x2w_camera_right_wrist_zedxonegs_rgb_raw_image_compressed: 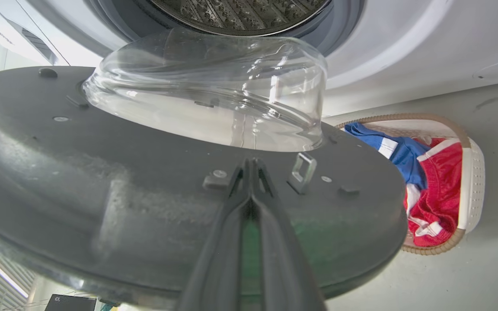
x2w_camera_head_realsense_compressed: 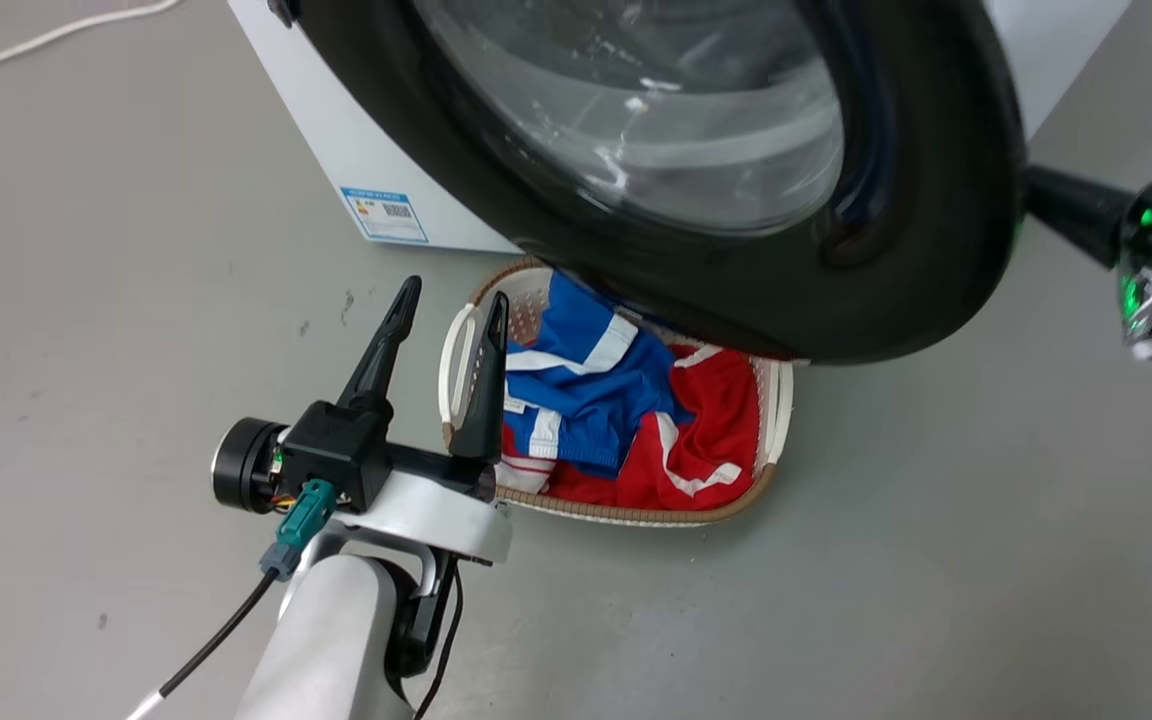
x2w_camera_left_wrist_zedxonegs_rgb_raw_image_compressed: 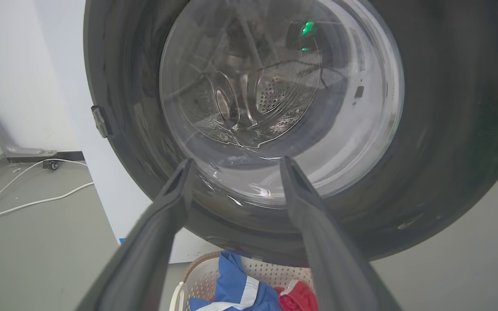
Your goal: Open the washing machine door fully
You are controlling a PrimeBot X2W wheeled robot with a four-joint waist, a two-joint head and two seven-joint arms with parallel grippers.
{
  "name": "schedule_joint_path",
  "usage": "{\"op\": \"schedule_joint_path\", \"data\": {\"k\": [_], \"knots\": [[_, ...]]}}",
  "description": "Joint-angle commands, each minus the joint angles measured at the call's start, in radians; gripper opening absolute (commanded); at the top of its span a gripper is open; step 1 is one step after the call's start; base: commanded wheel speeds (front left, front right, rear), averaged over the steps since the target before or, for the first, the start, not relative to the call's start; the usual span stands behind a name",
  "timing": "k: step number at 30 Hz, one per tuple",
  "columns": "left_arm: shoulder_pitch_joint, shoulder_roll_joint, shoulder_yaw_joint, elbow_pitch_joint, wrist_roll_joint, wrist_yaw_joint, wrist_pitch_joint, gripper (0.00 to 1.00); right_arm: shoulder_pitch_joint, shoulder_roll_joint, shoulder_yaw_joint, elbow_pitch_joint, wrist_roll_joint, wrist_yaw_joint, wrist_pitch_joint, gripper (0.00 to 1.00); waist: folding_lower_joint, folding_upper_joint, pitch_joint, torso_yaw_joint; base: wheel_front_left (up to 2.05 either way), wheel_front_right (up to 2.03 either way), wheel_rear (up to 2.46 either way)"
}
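Hanging spread beside the laundry basket point(x2w_camera_head_realsense_compressed: 781, 400), the left gripper point(x2w_camera_head_realsense_compressed: 452, 296) is idle. Beyond, the washing machine door point(x2w_camera_head_realsense_compressed: 936, 200) stands half-open over the basket. The right gripper point(x2w_camera_right_wrist_zedxonegs_rgb_raw_image_compressed: 251, 166), fingers pressed together, seems to push its inner face. It may skid off that slick plastic, stalling the swing.

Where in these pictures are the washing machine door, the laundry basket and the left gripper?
washing machine door point(x2w_camera_head_realsense_compressed: 936, 200): head view, on its black rim.
laundry basket point(x2w_camera_head_realsense_compressed: 781, 410): head view, on its white right wall.
left gripper point(x2w_camera_head_realsense_compressed: 455, 291): head view, midway between its fingertips.
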Motion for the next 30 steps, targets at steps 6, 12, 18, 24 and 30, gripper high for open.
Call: {"op": "schedule_joint_path", "data": {"k": [6, 12, 18, 24, 30], "knots": [[0.037, 0.000, 0.009, 0.015, 0.007, -0.009, -0.002, 1.00, 0.143, 0.048, -0.010, -0.106, -0.001, 0.003, -0.003, 0.00, 0.0000, 0.0000, -0.054, -0.006, 0.00, 0.00, 0.00], [0.069, 0.000, 0.020, 0.022, 0.009, -0.008, -0.002, 1.00, 0.252, 0.114, 0.000, -0.222, -0.010, 0.003, -0.022, 0.00, 0.0000, 0.0000, -0.099, -0.015, 0.00, 0.00, 0.00], [0.096, 0.003, 0.034, 0.024, 0.011, -0.009, -0.002, 1.00, 0.357, 0.183, 0.025, -0.312, -0.013, 0.003, -0.051, 0.00, 0.0000, 0.0000, -0.128, -0.025, 0.00, 0.00, 0.00], [0.119, 0.008, 0.034, 0.034, 0.017, -0.016, -0.002, 1.00, 0.449, 0.230, 0.060, -0.373, -0.007, 0.003, -0.096, 0.00, 0.0000, 0.0000, -0.155, -0.033, 0.00, 0.00, 0.00], [0.140, 0.010, 0.036, 0.045, 0.018, -0.022, -0.002, 1.00, 0.496, 0.248, 0.136, -0.381, -0.005, 0.003, -0.131, 0.00, 0.0000, 0.0000, -0.179, -0.040, 0.00, 0.00, 0.00]]}}
